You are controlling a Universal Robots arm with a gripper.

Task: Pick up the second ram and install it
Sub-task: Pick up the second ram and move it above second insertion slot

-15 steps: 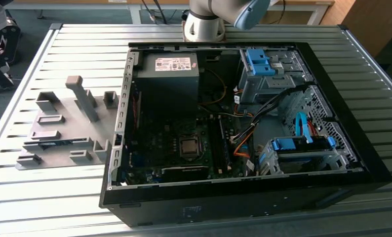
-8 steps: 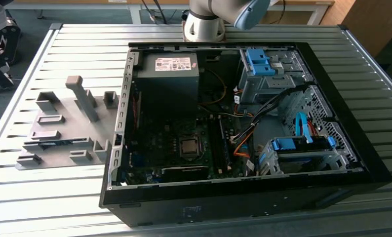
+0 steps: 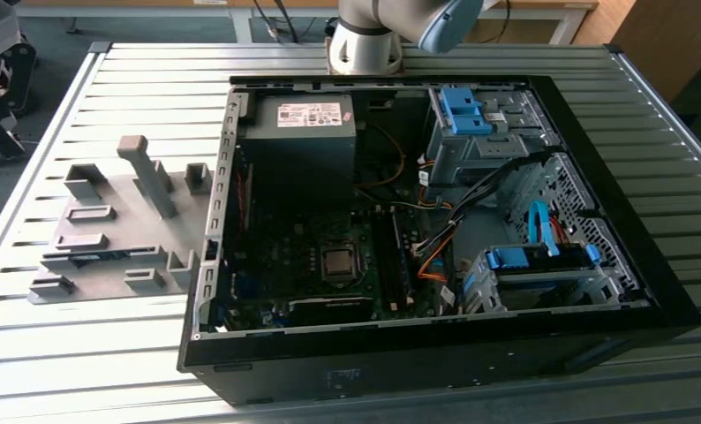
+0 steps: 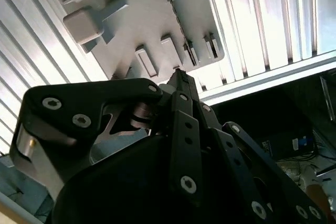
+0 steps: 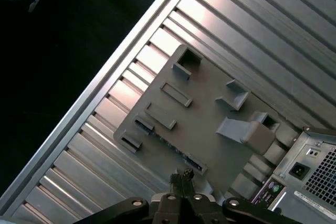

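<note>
Grey plastic fixture plate (image 5: 210, 103) held the thin dark ram stick (image 5: 168, 144) on edge along its border. The black two-finger gripper (image 5: 181, 176) hung above, jaws pinched together, empty. A clean pick, I reckoned, wanted them squared across its flat faces, mid-length.

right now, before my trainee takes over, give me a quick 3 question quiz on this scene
1. True or false: in the first wrist view, the gripper is shut, with nothing between its fingers.
2. In the first wrist view, the gripper's tips point toward: A) the grey fixture plate; B) a blue drive bracket; C) a power supply.
3. Fill in: the fixture plate lies on the table on the exterior view's ___ of the open computer case.

Key: 1 true; 2 A; 3 left.
</note>
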